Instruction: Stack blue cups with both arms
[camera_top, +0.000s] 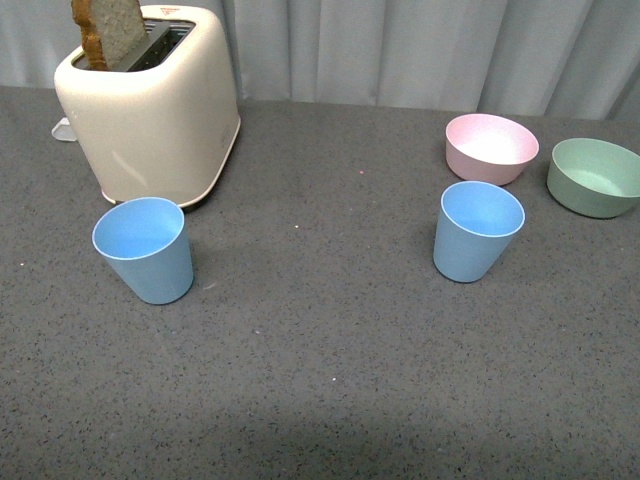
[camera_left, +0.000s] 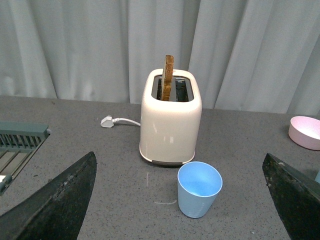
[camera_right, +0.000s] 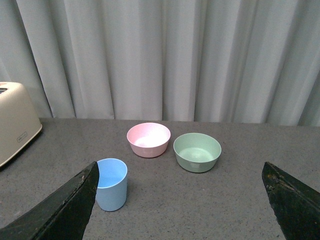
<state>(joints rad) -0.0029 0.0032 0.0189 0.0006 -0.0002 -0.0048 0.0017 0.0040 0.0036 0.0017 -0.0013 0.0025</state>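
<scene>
Two light-blue cups stand upright and apart on the grey table. One cup (camera_top: 146, 250) is at the left, in front of the toaster; it also shows in the left wrist view (camera_left: 199, 189). The other cup (camera_top: 476, 231) is at the right, in front of the pink bowl; it also shows in the right wrist view (camera_right: 111, 184). Neither arm shows in the front view. My left gripper (camera_left: 182, 202) is open, back from its cup, which lies between the fingers' lines. My right gripper (camera_right: 182, 202) is open, its cup beside one finger (camera_right: 60, 210).
A cream toaster (camera_top: 150, 105) with a slice of bread (camera_top: 108, 30) stands at the back left, its plug (camera_left: 107, 121) behind it. A pink bowl (camera_top: 491, 147) and a green bowl (camera_top: 596, 177) sit at the back right. A grey rack (camera_left: 17, 145) shows in the left wrist view.
</scene>
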